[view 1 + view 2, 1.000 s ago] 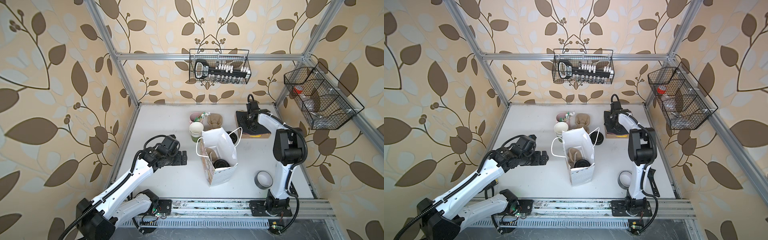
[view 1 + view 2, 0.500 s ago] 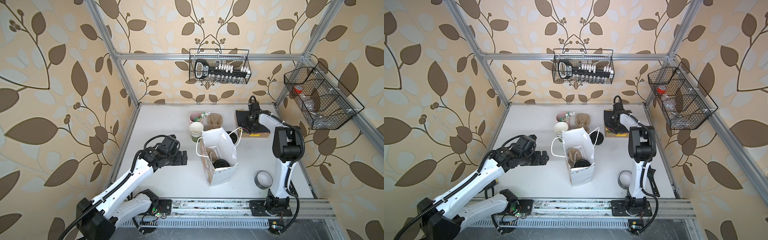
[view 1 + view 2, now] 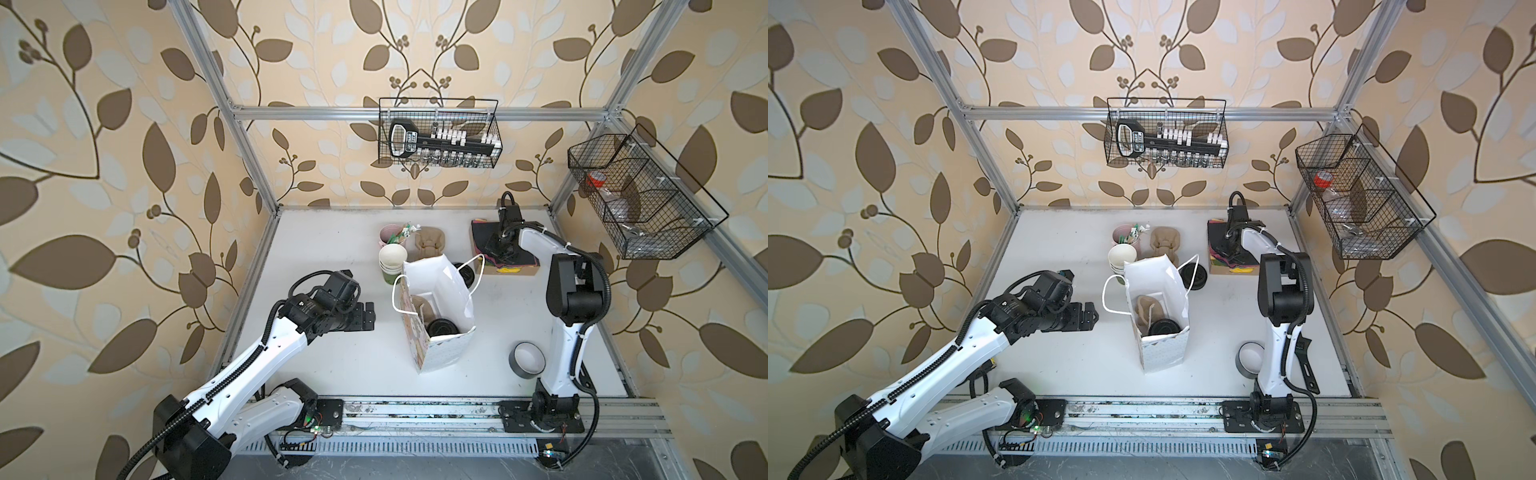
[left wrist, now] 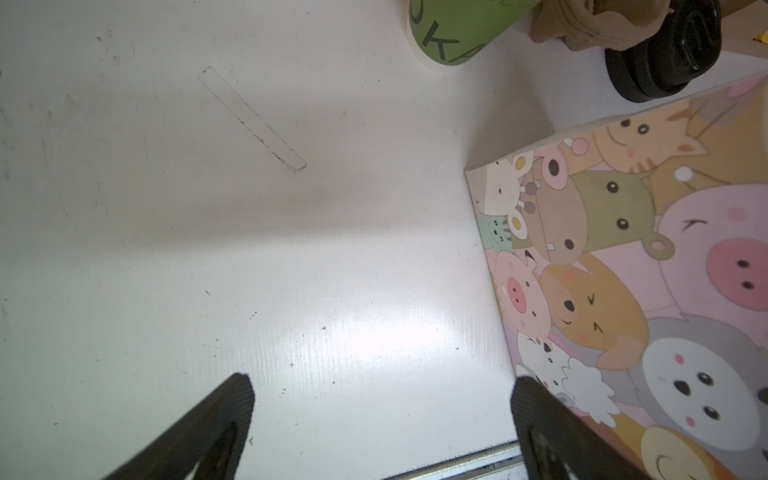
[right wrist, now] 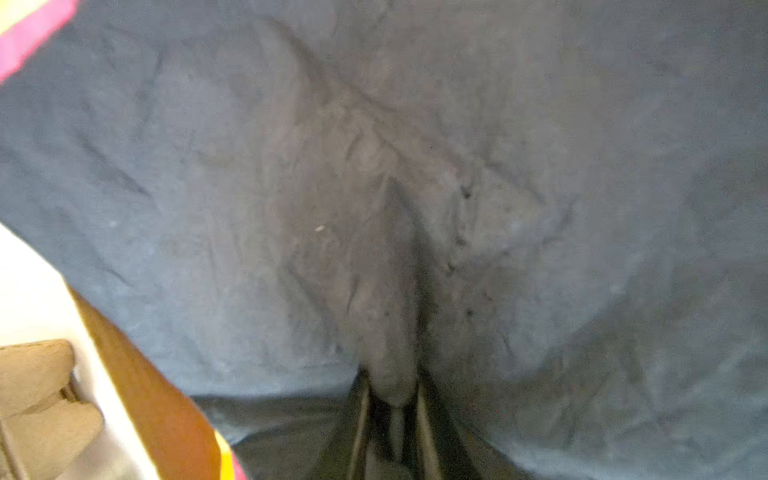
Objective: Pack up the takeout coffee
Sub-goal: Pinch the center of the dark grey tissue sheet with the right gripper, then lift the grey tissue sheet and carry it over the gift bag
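Note:
The takeout coffee (image 3: 442,326) (image 3: 1163,326) stands inside the open white paper bag (image 3: 449,274) (image 3: 1156,272) at mid-table; only its black lid shows, beside a brown cardboard piece. My left gripper (image 3: 368,316) (image 3: 1089,318) (image 4: 380,390) hangs open and empty left of the bag, whose cartoon-printed side (image 4: 623,270) lies near one finger. My right gripper (image 3: 496,249) (image 3: 1227,249) (image 5: 392,386) is down on a cardboard box (image 3: 515,270) of coloured napkins at the back right. It is shut on a raised fold of the top black napkin (image 5: 374,187).
Behind the bag stand a stack of white-and-green cups (image 3: 392,259) (image 4: 449,33), a pink cup (image 3: 388,235), a brown cup carrier (image 3: 430,243) and loose black lids (image 3: 465,272) (image 4: 665,62). A grey tape roll (image 3: 527,359) lies by the right arm's base. Wire baskets (image 3: 438,137) hang on the walls.
My right gripper has closed, pinching up a fold of the black napkin in the box. The left arm and the bag have not moved.

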{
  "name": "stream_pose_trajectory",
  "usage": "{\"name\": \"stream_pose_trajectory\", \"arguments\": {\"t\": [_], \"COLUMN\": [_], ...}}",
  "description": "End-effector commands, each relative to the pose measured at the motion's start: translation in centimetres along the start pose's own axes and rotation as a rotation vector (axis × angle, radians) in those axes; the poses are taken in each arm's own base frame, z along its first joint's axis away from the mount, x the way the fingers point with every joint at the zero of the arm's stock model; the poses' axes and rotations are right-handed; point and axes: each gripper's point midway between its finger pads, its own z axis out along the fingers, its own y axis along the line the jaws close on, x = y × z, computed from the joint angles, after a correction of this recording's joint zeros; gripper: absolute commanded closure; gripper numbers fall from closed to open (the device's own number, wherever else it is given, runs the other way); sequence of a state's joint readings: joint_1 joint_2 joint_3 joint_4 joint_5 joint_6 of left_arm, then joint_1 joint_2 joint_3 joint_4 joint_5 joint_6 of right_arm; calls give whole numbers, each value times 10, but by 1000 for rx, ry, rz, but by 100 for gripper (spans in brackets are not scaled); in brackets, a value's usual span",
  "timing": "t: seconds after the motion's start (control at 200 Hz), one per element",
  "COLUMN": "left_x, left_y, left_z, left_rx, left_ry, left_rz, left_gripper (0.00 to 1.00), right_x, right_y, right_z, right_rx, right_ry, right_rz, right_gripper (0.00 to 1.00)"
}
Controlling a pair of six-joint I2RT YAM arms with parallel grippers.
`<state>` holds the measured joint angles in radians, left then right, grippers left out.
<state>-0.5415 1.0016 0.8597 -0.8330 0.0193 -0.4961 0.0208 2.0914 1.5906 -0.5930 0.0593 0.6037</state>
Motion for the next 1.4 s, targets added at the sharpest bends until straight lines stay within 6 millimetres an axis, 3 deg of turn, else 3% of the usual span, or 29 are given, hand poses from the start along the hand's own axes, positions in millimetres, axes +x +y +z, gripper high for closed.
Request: {"name": "stream_pose_trajectory", "arguments": {"t": [0.0,0.505,0.69,0.85,1.025,1.115,1.215,1.395], "left_x": [-7,-7,-7,-8,-9,-9,-9,-10], "left_y": [-4,-5,-5,-6,-5,-6,-6,-8], "left_z": [-4,-4,-4,-6,-9,-9,-10,-12], "left_rx": [22,27,27,31,34,37,41,52], "left_ry": [-27,-23,-24,-29,-44,-45,-48,-54], "left_rz": [14,15,16,15,15,15,16,17], "left_gripper": [1,1,1,1,1,1,1,1], "right_x": [-1,-12,-23,-31,-17,-2,17,81], "right_y": [-2,-2,1,6,13,21,34,56], "right_z": [-13,-45,-82,-135,-183,-217,-274,-374], "right_rx": [-3,-12,-47,-112,-207,-277,-377,-607], "right_ry": [-12,-68,-135,-224,-274,-309,-377,-455], "right_rz": [10,23,40,55,48,18,-42,-196], "right_gripper": [84,97,100,100,100,100,100,100]}}
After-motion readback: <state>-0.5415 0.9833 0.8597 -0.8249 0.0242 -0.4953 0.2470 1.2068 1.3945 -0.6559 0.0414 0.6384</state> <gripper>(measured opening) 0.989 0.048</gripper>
